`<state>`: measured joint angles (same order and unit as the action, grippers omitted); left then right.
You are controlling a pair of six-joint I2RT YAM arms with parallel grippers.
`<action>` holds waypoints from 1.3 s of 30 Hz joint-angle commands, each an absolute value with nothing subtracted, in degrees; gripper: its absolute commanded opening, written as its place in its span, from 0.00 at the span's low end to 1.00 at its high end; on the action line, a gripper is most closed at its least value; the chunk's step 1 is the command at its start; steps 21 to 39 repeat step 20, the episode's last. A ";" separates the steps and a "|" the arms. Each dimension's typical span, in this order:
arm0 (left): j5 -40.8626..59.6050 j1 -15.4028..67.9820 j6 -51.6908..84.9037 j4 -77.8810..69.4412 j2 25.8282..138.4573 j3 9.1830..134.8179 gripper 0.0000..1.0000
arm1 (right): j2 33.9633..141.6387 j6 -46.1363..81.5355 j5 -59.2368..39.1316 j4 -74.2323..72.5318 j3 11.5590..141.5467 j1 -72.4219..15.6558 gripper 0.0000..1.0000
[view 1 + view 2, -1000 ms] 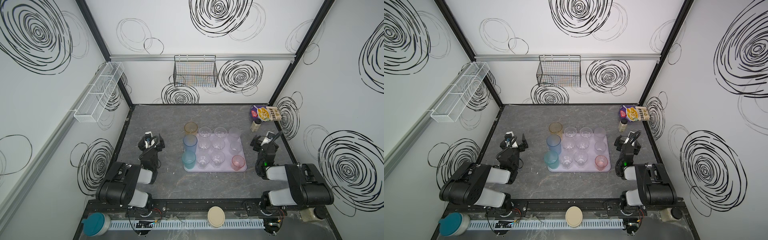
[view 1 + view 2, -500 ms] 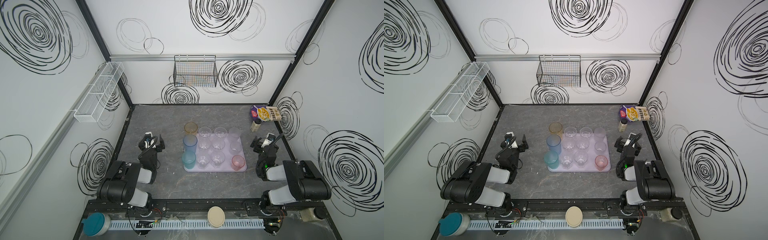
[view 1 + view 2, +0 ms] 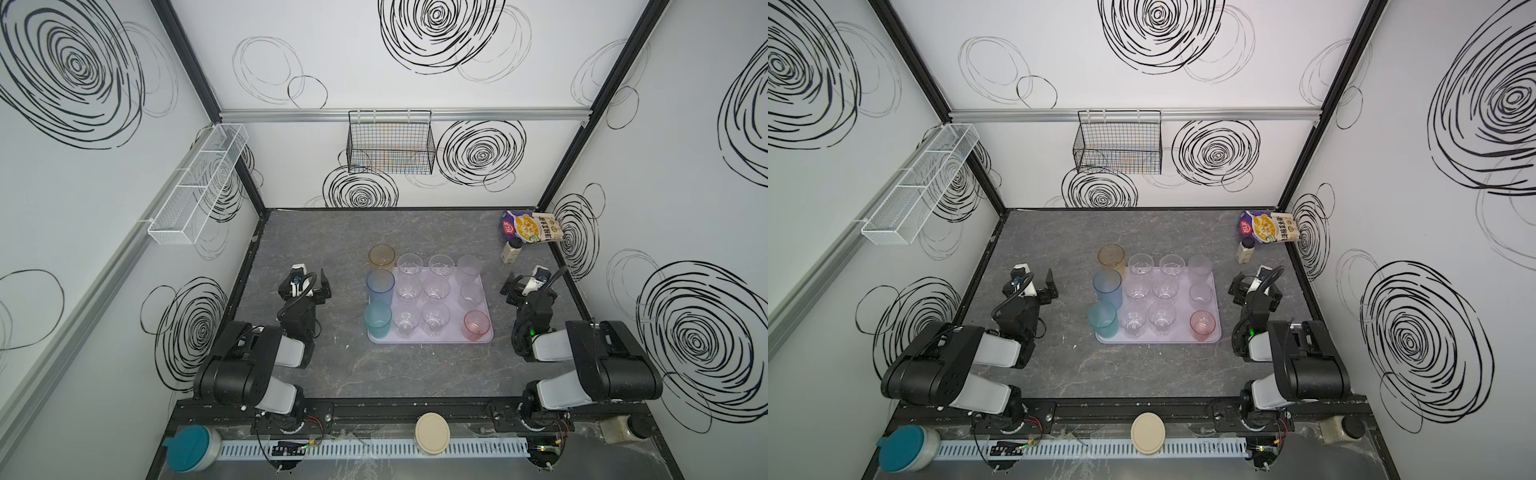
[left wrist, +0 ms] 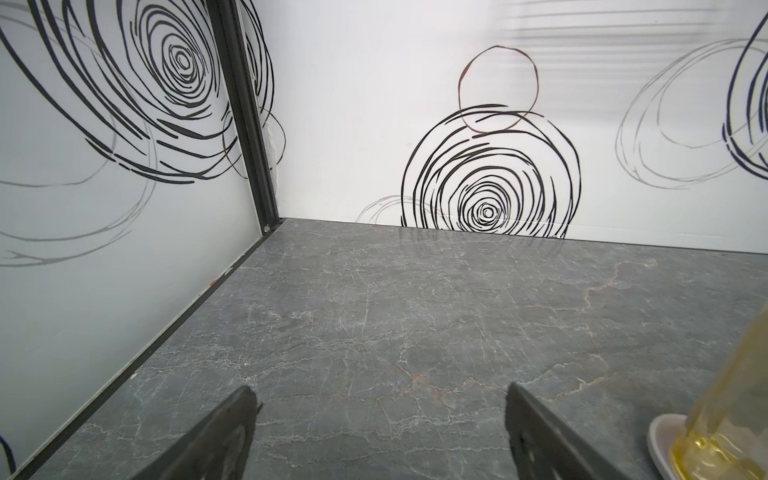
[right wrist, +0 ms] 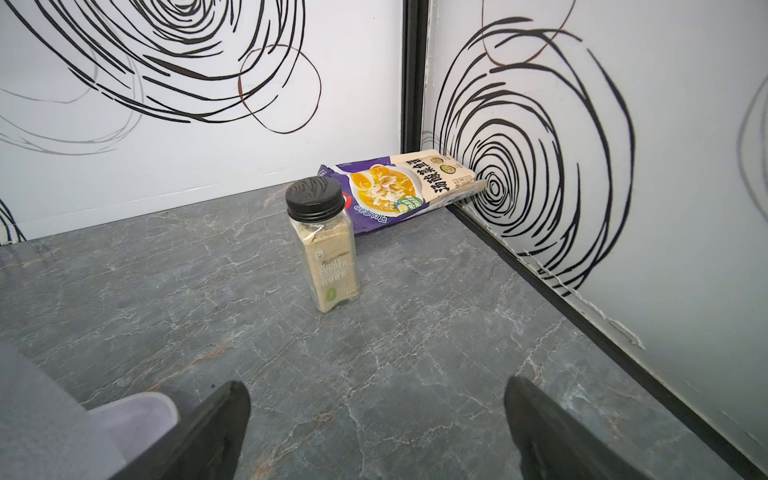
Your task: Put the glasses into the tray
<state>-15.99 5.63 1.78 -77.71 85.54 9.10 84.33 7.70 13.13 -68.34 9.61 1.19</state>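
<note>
Glasses [image 3: 435,286] are packed upright in rows on the tray [image 3: 432,340], centred on the worktop [image 3: 374,374]; task judged done. Left end effector [image 4: 378,395] and right end effector [image 5: 378,390] are held aside, jaws apart, empty, avoiding knocks.

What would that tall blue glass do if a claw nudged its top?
Probably tip: the tall blue glass looks taller than its neighbours and narrow for its height. Its smooth, see-through wall would likely be slippery to grip. It stands close to the teal glass, so a fall might knock that too.
</note>
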 commanded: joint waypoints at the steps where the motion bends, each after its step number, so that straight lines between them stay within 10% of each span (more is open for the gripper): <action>1: -16.79 5.89 1.10 -81.83 86.06 9.45 0.96 | 83.67 7.68 13.07 -69.40 10.64 1.41 1.00; 39: -10.01 4.86 -0.01 -80.01 85.88 10.08 0.96 | 83.69 7.73 13.05 -69.36 10.63 1.48 1.00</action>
